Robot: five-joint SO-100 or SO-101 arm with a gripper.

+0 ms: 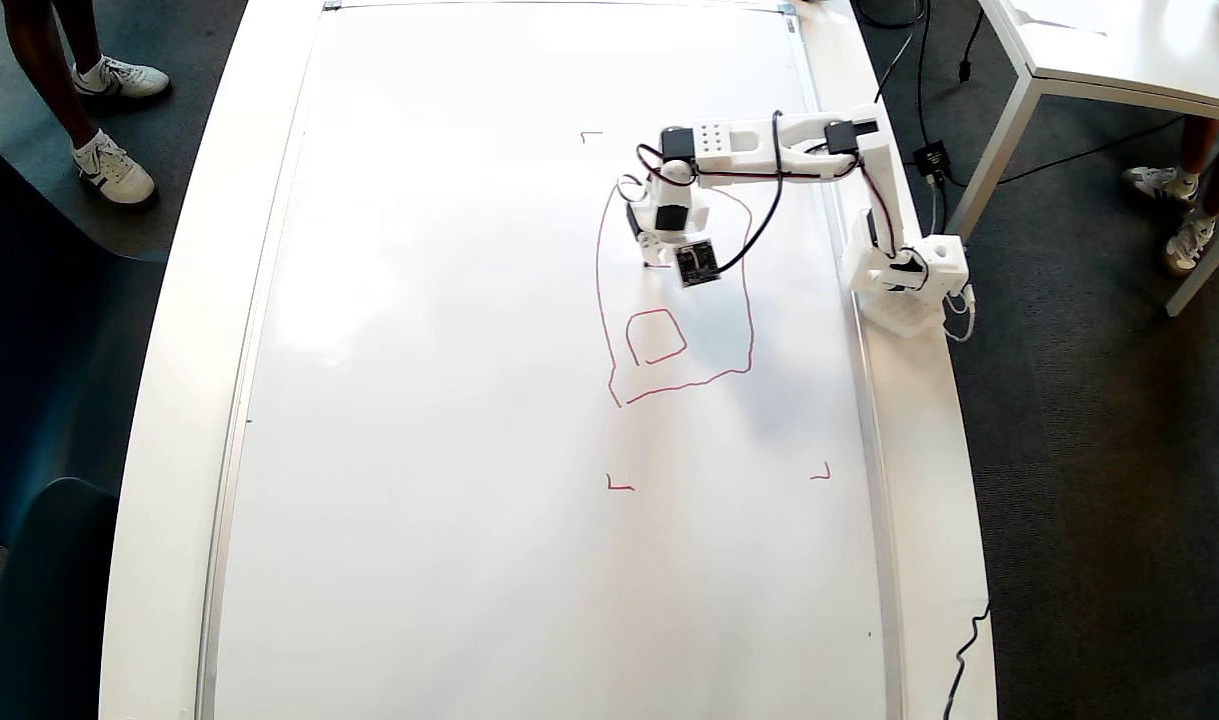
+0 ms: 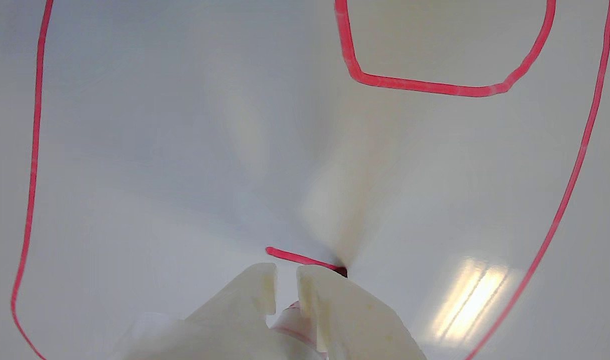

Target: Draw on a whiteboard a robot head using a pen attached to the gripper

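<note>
Pen (image 2: 295, 320) tip meets whiteboard (image 2: 159, 150) (short red stroke (image 2: 299, 258)) ahead of gripper (image 2: 286, 281)

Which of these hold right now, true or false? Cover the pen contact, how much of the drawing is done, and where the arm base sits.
1. The pen tip touches the whiteboard at the end of a short fresh red stroke in the wrist view. True.
2. The robot head outline already holds three small squares. False: only one small square shows inside it.
3. The gripper hovers outside the red outline. False: in the overhead view it sits inside the outline, near its top.
4. The arm's base stands at the board's right edge in the overhead view. True.
5. The ink is blue. False: every line is red.
</note>
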